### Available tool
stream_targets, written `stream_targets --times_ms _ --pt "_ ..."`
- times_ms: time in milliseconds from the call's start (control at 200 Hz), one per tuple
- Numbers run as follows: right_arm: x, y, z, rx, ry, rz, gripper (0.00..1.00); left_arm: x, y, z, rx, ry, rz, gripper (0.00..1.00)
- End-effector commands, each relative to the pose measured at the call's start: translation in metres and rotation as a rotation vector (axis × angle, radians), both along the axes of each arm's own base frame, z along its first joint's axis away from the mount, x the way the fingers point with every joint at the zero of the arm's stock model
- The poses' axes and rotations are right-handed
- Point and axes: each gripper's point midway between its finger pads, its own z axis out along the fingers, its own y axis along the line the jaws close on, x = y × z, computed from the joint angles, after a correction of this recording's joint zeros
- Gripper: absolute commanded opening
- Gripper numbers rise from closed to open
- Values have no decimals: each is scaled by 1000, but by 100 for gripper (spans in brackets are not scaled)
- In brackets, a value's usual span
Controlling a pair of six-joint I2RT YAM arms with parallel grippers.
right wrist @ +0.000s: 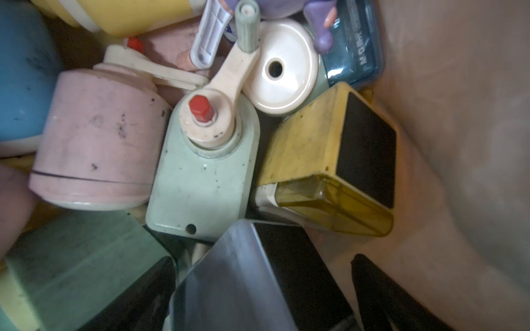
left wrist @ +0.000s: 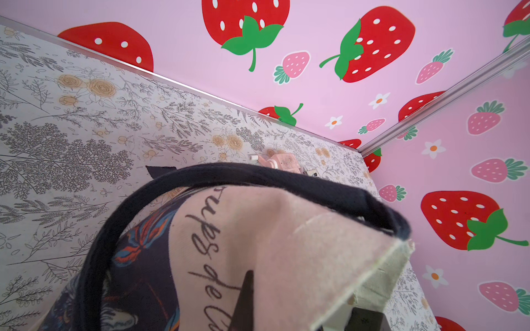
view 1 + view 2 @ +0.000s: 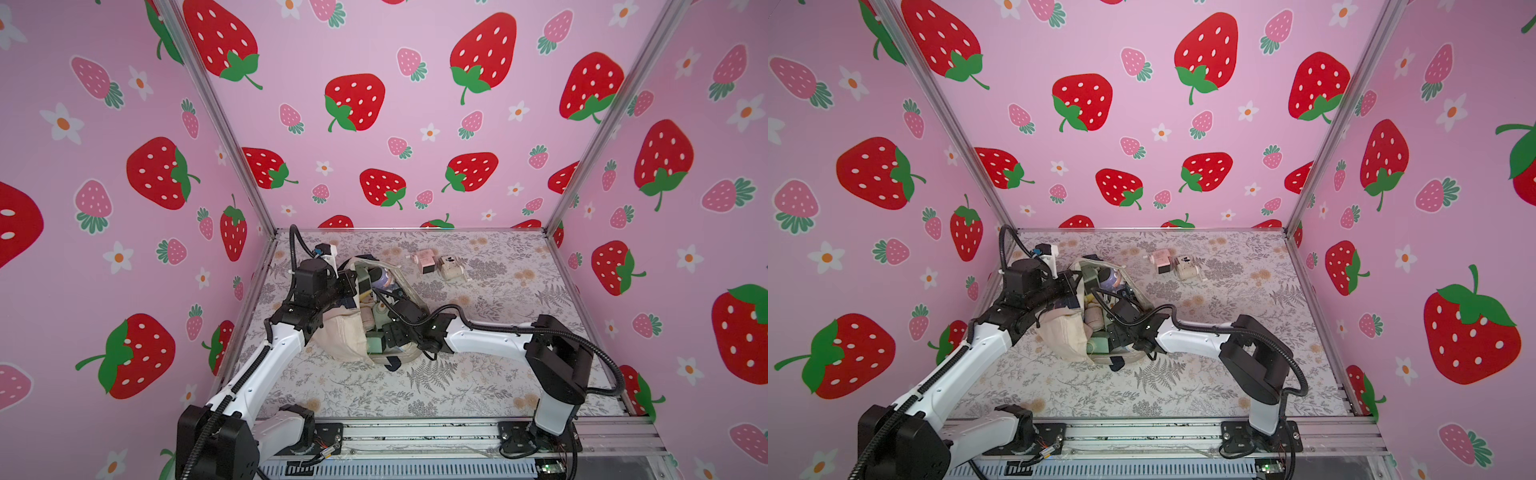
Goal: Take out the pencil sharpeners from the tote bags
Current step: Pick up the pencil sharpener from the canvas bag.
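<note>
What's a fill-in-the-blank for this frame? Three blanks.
On the floral table lie ___ boxy plastic pencil sharpeners: the pink sharpener and the cream sharpener. The left gripper is ___ on the cream canvas tote bag with navy handles. The grey-green sharpener in the bag has a cream crank with a ___ hexagonal knob.
Missing: two; shut; red.

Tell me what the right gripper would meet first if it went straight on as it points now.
Probably the grey sharpener, close between the right gripper's open jaws inside the tote bag; the mint-green sharpener lies just beyond. Depth is unclear.
</note>
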Motion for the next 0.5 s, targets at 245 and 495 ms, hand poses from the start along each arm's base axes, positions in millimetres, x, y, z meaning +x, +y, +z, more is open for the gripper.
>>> stream_targets --times_ms 245,495 --pt "-24 -7 -40 14 177 -3 96 -1 -3 2 11 8 -10 0" --pt "-28 24 -15 211 167 83 92 -1 -3 1 13 11 -10 0"
